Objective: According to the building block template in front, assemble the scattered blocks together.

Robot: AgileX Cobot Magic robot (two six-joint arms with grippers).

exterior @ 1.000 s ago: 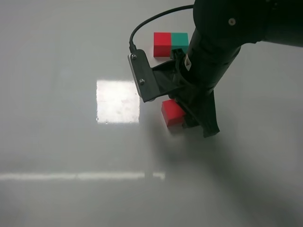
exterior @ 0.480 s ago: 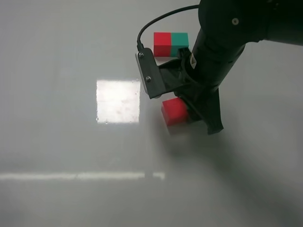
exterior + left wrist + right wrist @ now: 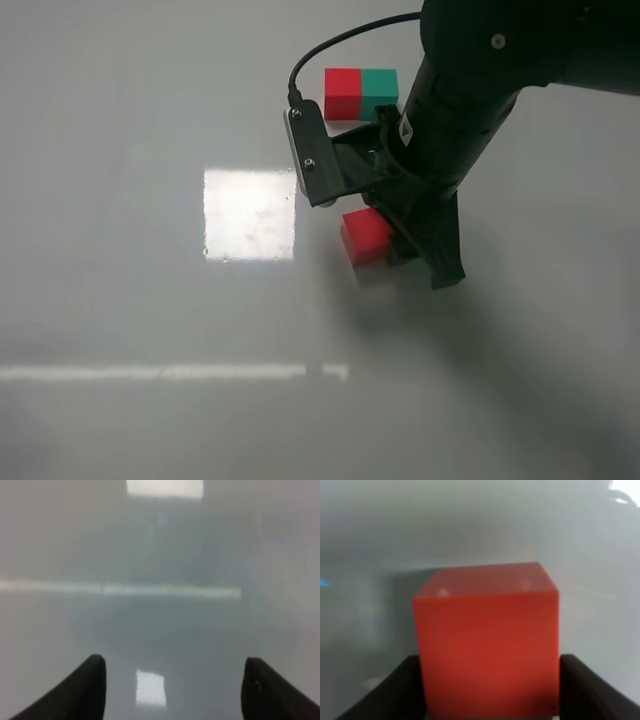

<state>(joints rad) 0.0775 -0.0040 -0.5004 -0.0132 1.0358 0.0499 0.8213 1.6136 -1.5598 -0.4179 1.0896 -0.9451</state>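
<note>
Shifted slightly right and settled over red cube point(image 3: 366, 236); right gripper point(image 3: 487, 690) clamped on it. Left gripper point(image 3: 172, 687) partly open, empty. Template point(image 3: 361, 93) unmatched; joining still ahead, no loose green cube seen.

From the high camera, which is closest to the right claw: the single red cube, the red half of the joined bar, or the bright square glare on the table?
1. Single red cube, between the right gripper's fingers.
2. Red half of the joined bar, at the table's far side.
3. Bright square glare, to the left.
Items two and three are close to call.
</note>
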